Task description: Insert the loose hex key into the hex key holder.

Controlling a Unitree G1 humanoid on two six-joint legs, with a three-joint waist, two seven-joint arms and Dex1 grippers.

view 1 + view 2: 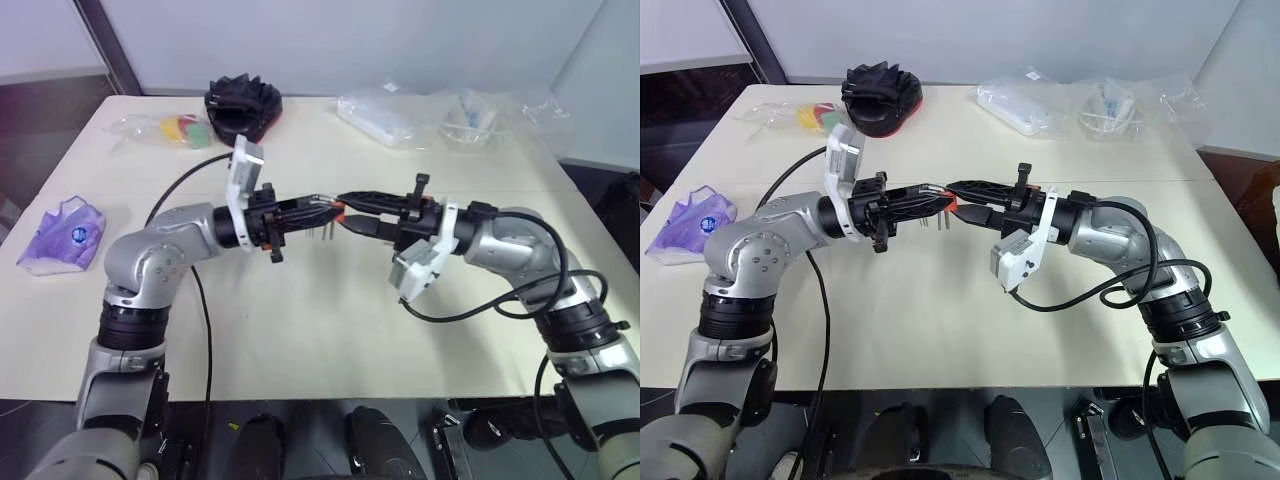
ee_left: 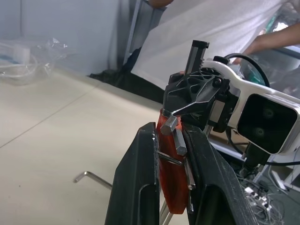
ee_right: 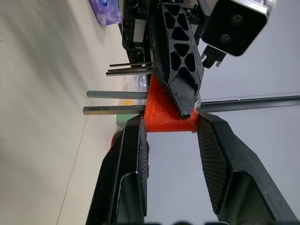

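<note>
Both grippers met mid-air over the table (image 1: 300, 340), fingertips overlapping. Left gripper (image 2: 169, 154) was clamped on the hex key holder (image 2: 171, 187); its lower end was cut off by the frame edge. Right gripper (image 3: 169, 129) pinched the same orange block from the opposite end. Five short keys (image 3: 119, 96) stuck out sideways. One bent hex key (image 2: 92, 177) was up in the air beside the left fingers. No legible markings.
</note>
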